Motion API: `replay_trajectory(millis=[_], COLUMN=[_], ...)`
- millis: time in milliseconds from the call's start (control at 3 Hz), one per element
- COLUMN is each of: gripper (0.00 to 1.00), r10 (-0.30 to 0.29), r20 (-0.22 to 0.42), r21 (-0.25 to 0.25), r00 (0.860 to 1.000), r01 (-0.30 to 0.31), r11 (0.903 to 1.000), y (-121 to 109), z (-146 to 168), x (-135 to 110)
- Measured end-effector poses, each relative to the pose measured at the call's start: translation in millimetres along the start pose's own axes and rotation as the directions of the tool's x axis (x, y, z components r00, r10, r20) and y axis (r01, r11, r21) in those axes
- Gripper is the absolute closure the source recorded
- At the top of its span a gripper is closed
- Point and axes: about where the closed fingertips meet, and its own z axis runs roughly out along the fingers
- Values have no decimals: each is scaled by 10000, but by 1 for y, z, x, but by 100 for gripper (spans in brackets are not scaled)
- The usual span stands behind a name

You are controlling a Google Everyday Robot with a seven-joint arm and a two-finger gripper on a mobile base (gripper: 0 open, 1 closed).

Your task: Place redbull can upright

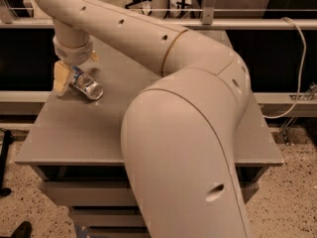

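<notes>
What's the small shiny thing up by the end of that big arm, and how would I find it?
Start at the grey table, then follow the cream arm to its tool near the table's far left edge. Right at the tool is a slim silver can with a touch of blue, tipped over rather than standing. It is the only shiny thing on the table.

This looks like a robotics lab or test bay: a big cream jointed robot arm (188, 133) fills the view, its gripper (73, 76) down at the far left of a plain grey flat-topped table (74, 133) with drawers below. Speckled terrazzo floor (297, 192), long metal bench rail (257, 24) behind, loose white cable (299, 58) hanging at the right.
</notes>
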Motion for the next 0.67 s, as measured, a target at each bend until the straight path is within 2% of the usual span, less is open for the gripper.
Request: replay_trajectory(millis=[667], gripper=[62], r10=[410], r20=[-403], r21=[386], r00=[9983], r01=[-394], r11=[9985], y=[-2], z=[1], x=[5])
